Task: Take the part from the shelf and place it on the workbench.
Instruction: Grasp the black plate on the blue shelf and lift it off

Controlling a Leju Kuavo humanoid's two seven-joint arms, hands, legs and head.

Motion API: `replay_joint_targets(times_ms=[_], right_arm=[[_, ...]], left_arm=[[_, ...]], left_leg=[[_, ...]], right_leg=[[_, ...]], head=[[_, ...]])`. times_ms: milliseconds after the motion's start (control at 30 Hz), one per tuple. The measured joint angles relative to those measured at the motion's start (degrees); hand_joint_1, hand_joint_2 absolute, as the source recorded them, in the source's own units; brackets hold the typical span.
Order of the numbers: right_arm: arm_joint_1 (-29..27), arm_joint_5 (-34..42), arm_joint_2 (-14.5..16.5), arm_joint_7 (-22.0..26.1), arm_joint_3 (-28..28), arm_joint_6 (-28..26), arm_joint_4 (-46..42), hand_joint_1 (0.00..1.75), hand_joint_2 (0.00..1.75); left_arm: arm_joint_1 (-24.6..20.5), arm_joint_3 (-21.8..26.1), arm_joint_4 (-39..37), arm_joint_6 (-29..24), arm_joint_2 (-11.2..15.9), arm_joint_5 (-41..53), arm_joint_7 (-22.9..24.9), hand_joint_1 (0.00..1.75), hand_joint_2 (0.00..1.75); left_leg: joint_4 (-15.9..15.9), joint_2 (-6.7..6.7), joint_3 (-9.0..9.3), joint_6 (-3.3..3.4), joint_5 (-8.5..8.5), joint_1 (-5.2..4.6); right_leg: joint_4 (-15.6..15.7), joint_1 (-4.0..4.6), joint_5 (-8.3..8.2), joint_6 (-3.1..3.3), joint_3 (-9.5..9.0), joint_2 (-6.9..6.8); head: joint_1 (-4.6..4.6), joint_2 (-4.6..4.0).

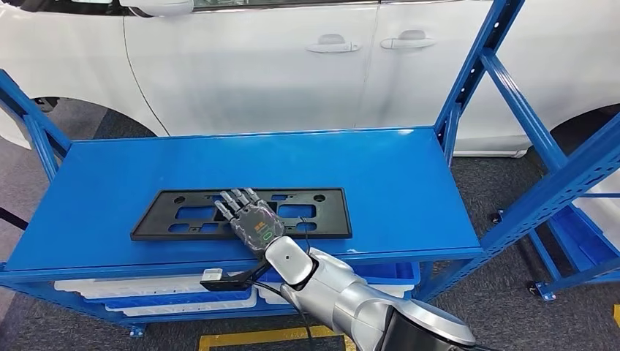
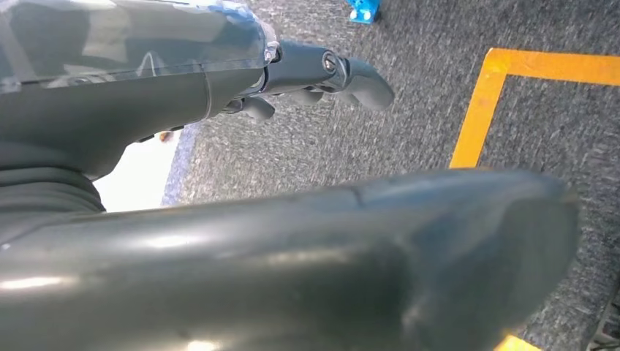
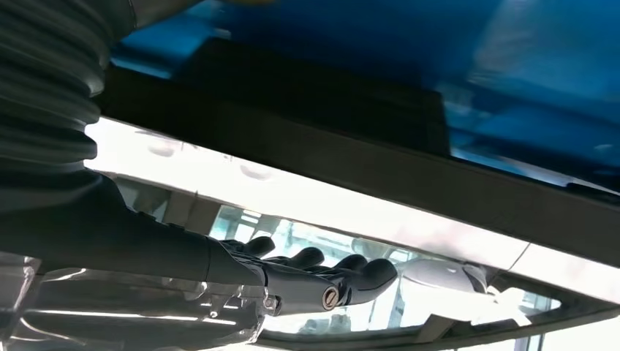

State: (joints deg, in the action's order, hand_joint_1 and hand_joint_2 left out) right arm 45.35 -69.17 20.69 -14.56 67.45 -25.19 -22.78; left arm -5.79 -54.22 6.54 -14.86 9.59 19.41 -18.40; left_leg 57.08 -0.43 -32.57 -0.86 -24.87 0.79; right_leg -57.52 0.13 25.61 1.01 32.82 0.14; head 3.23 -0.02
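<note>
Biggest thing ahead of me is the white car body [image 1: 241, 66] with two door handles, parked just behind the blue steel shelf rack [image 1: 409, 175]; its flat top deck is bare blue apart from the part. Grey carpet floor [image 1: 504, 307] below, yellow floor-marking tape [image 1: 248, 338] near my feet, white and blue plastic bins [image 1: 153, 296] on the lower tier. The part, a flat black plastic license-plate frame with rectangular cutouts [image 1: 183, 213], lies flat on the deck near the front edge, long side parallel to it. My right hand [image 1: 247, 217] lies palm-down over the frame's middle, fingers stretched out flat and slightly apart, pointing toward the car. It's not wrapped around anything; I can't tell whether the fingertips actually press on the plastic or hover just above. Right wrist view is blurred, shows dark fingers [image 3: 333, 278] extended side by side, nothing in them. My left hand [image 2: 314, 77] hangs over the carpet beside the tape, fingers lightly curled, holding nothing I can see, though the thumb hides much of the frame. I judge the pick as not yet made. Risks: frame is thin but its front edge stands up off the deck, so there is an edge to get under; closing from above likely just skids it. Dragging it toward the front lip could tip it off onto the bins or floor. A one-handed grab at the middle could let the long frame flex or swing and clip the rack upright.
</note>
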Motion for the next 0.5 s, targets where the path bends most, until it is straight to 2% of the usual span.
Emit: replay_joint_targets(times_ms=[33,67,100,133,167,200,233,267,300,367,400,433,500], right_arm=[[0.1,-0.1,0.0,-0.5,0.0,0.2,0.1,0.00,1.75],[0.3,-0.1,0.0,-0.9,0.0,0.4,0.2,0.11,1.75],[0.4,-0.2,0.0,-1.3,0.0,0.7,0.4,0.47,1.75],[0.5,-0.4,0.0,-1.9,0.0,1.3,0.6,0.89,1.75],[0.6,-0.6,0.0,-2.6,0.0,2.2,0.9,1.33,1.75],[0.6,-0.8,-0.1,-3.4,0.0,3.2,1.2,1.66,1.75],[0.7,-0.8,-0.1,-4.1,0.0,4.3,1.6,1.73,1.75],[0.7,-0.7,-0.1,-4.6,0.0,5.3,1.9,1.75,1.75],[0.9,-0.6,-0.1,-4.9,-0.1,6.0,2.2,1.75,1.75],[1.3,-0.1,-0.1,-5.2,-0.4,7.1,2.9,1.75,1.75],[1.5,0.1,-0.1,-5.2,-0.5,7.4,3.2,1.75,1.75],[1.6,0.2,-0.1,-5.1,-0.6,7.7,3.5,1.75,1.75],[1.8,0.3,-0.1,-4.9,-1.0,7.9,4.2,1.75,1.75]], left_arm=[[0.0,-0.1,0.0,0.0,0.0,0.0,0.0,0.00,0.00],[0.0,-0.2,0.0,0.0,0.0,0.0,0.0,0.00,0.00],[-0.1,-0.3,0.0,0.0,0.0,0.0,-0.1,0.00,0.00],[-0.1,-0.3,0.0,0.0,0.0,0.0,-0.1,0.00,0.00],[-0.1,-0.4,0.0,0.0,0.0,0.0,-0.1,0.00,0.00],[-0.1,-0.5,0.0,0.0,0.0,0.0,-0.1,0.00,0.00],[-0.1,-0.7,0.0,0.0,0.0,0.0,-0.1,0.00,0.00],[-0.1,-0.8,0.0,0.0,0.0,0.0,-0.2,0.00,0.00],[-0.1,-0.9,0.0,0.0,0.0,0.0,-0.2,0.00,0.00],[-0.2,-1.1,0.0,0.0,0.0,0.0,-0.2,0.00,0.00],[-0.2,-1.1,0.0,0.0,0.0,0.0,-0.2,0.00,0.00],[-0.2,-1.1,0.0,-0.1,0.1,0.0,-0.2,0.00,0.00],[-0.2,-1.1,-0.1,-0.2,0.1,0.0,-0.2,0.00,0.00]], left_leg=[[-0.1,0.03,0.02,0.35,0.12,0.06],[-0.3,0.07,0.07,0.77,0.24,0.14],[-0.4,0.13,0.10,1.11,0.36,0.25],[-0.5,0.20,0.08,1.36,0.43,0.27],[-0.5,0.22,0.00,1.52,0.45,0.23],[-0.5,0.24,-0.07,1.58,0.46,0.20],[-0.4,0.24,-0.10,1.60,0.47,0.17],[-0.4,0.21,-0.06,1.61,0.47,0.16],[-0.4,0.16,0.04,1.59,0.46,0.15],[-0.4,0.06,0.26,1.45,0.40,0.09],[-0.4,0.03,0.29,1.24,0.36,-0.03],[-0.3,0.02,0.26,0.97,0.33,-0.11],[-0.4,0.02,0.20,0.21,0.41,-0.14]], right_leg=[[-0.2,-0.08,0.17,-0.33,0.02,0.00],[-0.9,-0.15,0.80,-0.65,0.32,-0.01],[-2.8,-0.19,2.06,-0.90,1.15,-0.02],[-6.0,-0.28,3.87,-1.10,2.61,-0.04],[-10.0,-0.31,5.86,-1.22,4.54,-0.05],[-14.0,-0.35,7.45,-1.30,6.47,-0.05],[-16.7,-0.38,8.09,-1.34,7.80,-0.06],[-17.0,-0.39,7.53,-1.30,8.00,-0.06],[-14.9,-0.39,5.94,-1.16,6.96,-0.06],[-6.5,-0.28,2.04,-0.56,2.73,-0.08],[-2.9,-0.17,0.82,-0.29,0.99,-0.11],[-0.7,-0.04,0.27,-0.07,0.00,-0.11],[0.2,0.21,0.08,0.30,-0.24,-0.09]], head=[[0.00,0.00],[0.00,0.00],[0.00,0.00],[0.00,0.00],[0.00,0.00],[0.00,0.00],[0.00,0.00],[0.00,0.00],[0.00,0.00],[0.00,0.00],[0.00,0.00],[0.01,0.00],[0.01,0.00]])
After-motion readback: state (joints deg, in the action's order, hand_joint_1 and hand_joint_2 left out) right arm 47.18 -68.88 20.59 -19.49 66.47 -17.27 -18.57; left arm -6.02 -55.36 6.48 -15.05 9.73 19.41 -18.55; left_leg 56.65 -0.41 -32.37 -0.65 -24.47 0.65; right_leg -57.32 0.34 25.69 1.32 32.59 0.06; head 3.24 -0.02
